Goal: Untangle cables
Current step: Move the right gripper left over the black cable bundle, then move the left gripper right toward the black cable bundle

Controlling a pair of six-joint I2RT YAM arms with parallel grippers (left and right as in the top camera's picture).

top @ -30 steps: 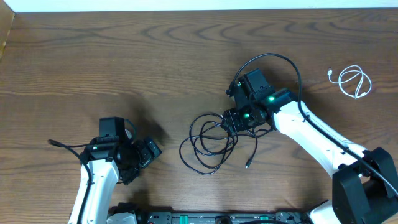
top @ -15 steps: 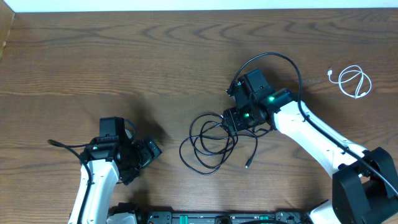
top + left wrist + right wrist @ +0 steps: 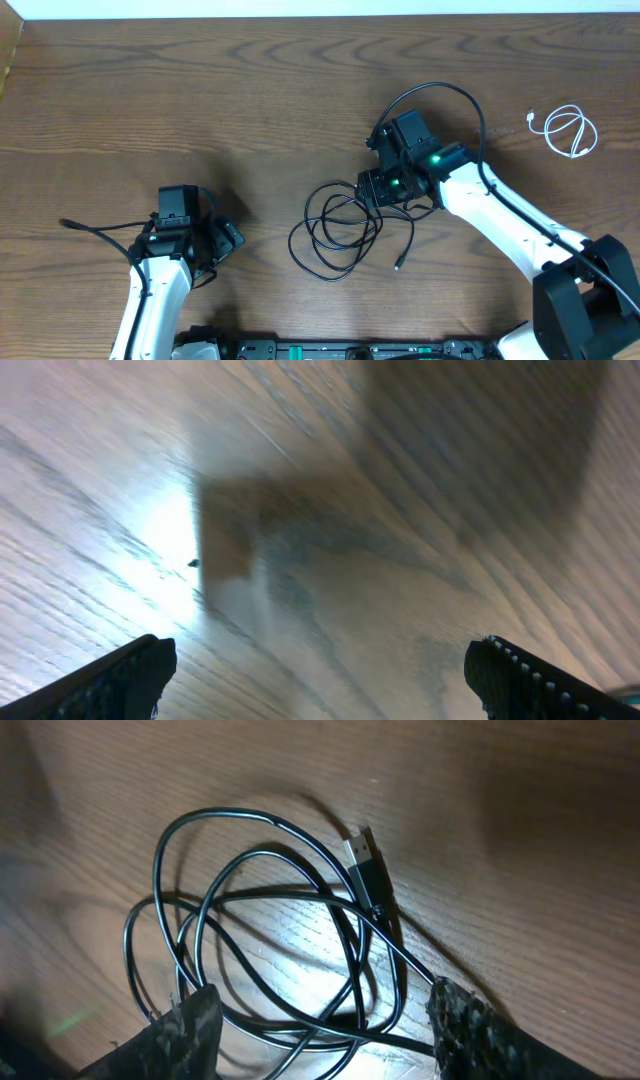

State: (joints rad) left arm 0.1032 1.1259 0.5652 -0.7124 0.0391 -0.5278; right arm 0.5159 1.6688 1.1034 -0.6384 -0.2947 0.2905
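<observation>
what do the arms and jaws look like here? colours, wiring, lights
Both arms: white link shells, black joints and wrist blocks. The right arm shows green lights near its wrist and a thick black wire arcing over it; the left arm has a black wire off to its side. Jaws are black, with a rough, ribbed surface in the wrist views.

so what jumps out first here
A loose tangle of black cables lies mid-table. The right gripper is open at its right edge, fingers straddling the loops, with a USB plug just ahead. At the far right sits a small white cable, coiled on its own, and at the lower left the left gripper hangs open over bare wood.
</observation>
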